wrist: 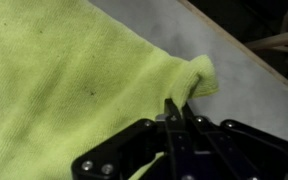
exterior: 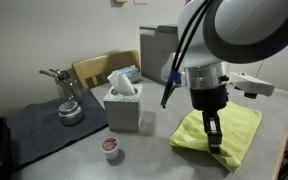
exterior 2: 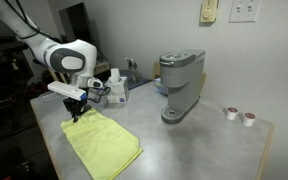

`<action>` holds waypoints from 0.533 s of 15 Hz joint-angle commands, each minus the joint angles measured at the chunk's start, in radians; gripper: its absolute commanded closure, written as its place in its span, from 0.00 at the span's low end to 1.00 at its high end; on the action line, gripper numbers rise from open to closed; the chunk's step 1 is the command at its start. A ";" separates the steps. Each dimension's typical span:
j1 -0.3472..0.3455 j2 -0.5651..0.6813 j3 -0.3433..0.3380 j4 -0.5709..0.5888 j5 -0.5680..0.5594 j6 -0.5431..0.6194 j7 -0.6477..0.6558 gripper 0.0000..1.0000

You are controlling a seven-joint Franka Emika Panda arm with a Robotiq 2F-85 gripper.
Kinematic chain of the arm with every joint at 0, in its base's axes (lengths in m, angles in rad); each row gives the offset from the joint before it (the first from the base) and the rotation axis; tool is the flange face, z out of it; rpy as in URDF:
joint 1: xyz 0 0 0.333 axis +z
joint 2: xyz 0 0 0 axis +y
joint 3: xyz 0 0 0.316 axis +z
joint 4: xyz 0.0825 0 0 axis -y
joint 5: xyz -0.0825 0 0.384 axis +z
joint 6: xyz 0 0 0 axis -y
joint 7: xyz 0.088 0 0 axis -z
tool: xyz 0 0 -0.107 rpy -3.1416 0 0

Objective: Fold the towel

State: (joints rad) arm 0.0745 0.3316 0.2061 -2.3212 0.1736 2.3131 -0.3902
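Observation:
The lime yellow-green towel (exterior: 222, 133) lies spread on the grey table in both exterior views (exterior 2: 102, 142). It fills most of the wrist view (wrist: 74, 70). My gripper (exterior: 215, 141) is down at one corner of the towel, seen also in an exterior view (exterior 2: 77, 113). In the wrist view its fingers (wrist: 177, 108) are closed together on the bunched, lifted corner of the towel (wrist: 196, 78). The rest of the cloth lies flat.
A white tissue box (exterior: 123, 104) stands beside the towel. A dark grey-blue mat (exterior: 44, 128) holds a metal pot (exterior: 70, 108). A small pod cup (exterior: 111, 148) sits near the front. A coffee machine (exterior 2: 179, 87) and two pod cups (exterior 2: 240, 115) stand on the table.

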 commanded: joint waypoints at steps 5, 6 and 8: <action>-0.137 -0.110 -0.013 -0.105 0.161 -0.006 -0.281 0.99; -0.145 -0.118 -0.020 -0.108 0.176 -0.015 -0.307 0.99; -0.160 -0.125 -0.036 -0.104 0.200 -0.033 -0.357 0.99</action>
State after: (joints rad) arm -0.0575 0.2510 0.1842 -2.3997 0.3272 2.3104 -0.6660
